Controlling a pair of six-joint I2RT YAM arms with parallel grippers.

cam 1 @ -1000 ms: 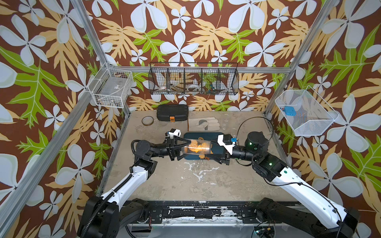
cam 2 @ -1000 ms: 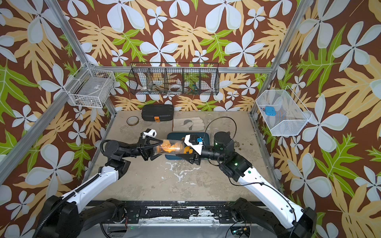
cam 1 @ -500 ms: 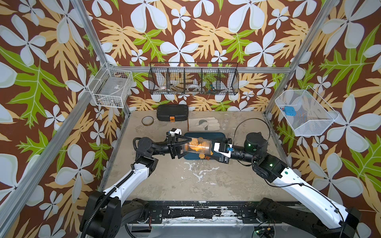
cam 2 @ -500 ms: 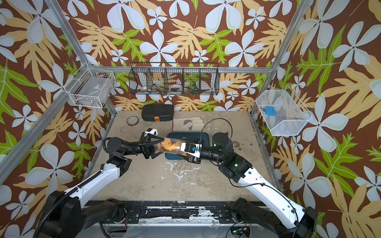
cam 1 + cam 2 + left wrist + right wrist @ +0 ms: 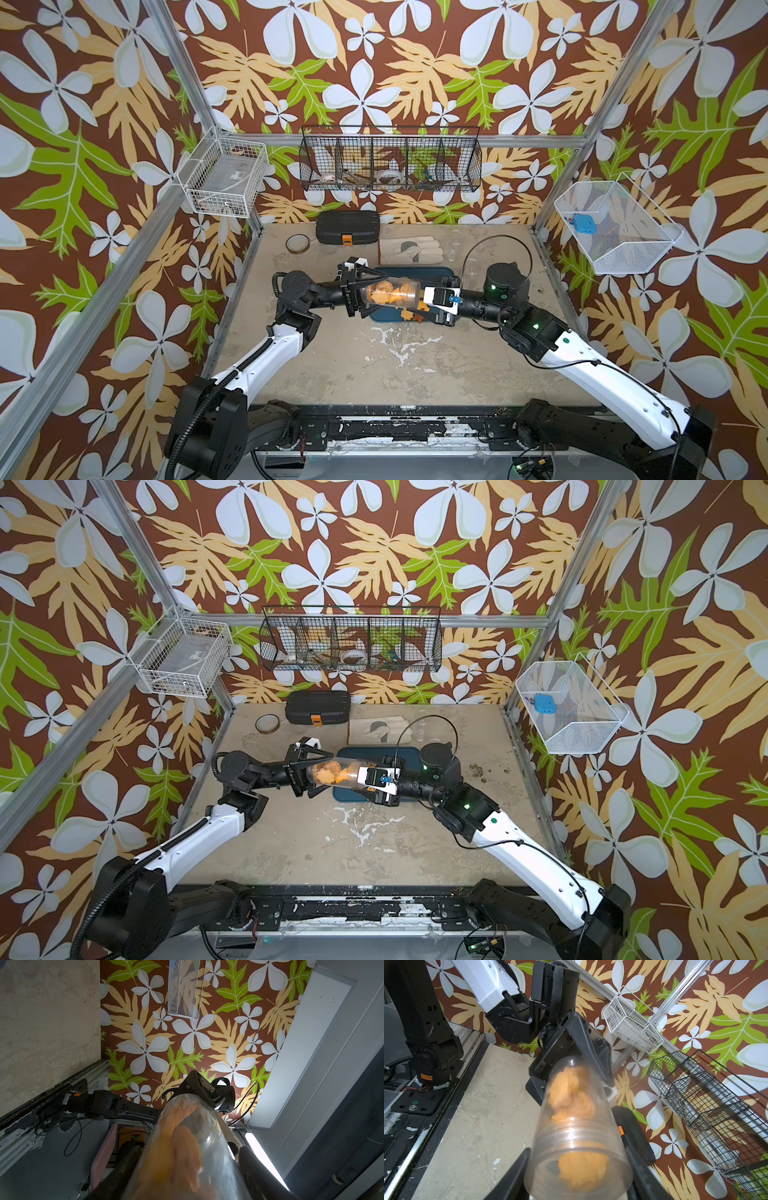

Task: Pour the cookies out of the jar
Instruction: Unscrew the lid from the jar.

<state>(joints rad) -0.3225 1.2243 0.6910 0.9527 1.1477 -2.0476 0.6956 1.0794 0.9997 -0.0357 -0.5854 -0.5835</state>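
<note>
A clear plastic jar (image 5: pixel 390 293) (image 5: pixel 332 773) lies on its side in the air over a dark blue tray (image 5: pixel 440 276). Orange cookies (image 5: pixel 384 291) (image 5: pixel 569 1093) fill its middle. My left gripper (image 5: pixel 378 293) (image 5: pixel 187 1178) straddles the jar's base, open, with a gap showing beside one finger. My right gripper (image 5: pixel 422 297) (image 5: pixel 578 1172) is shut on the threaded end, fingers (image 5: pixel 517 1167) pressed against both sides. Whether a lid covers that end I cannot tell. A few loose cookies (image 5: pixel 422 308) show on the tray under that end.
Behind the tray lie a white work glove (image 5: pixel 409 251), a black case (image 5: pixel 347 226), a tape roll (image 5: pixel 297 243) and clear cups (image 5: pixel 455 245). Wire baskets (image 5: pixel 390 164) hang on the back and side walls. Bare tabletop (image 5: pixel 395 365) stretches toward the front rail.
My right wrist has rolled, turning its white camera mount flatter. The left gripper's fingers have spread a little off the jar. The jar has hardly shifted.
</note>
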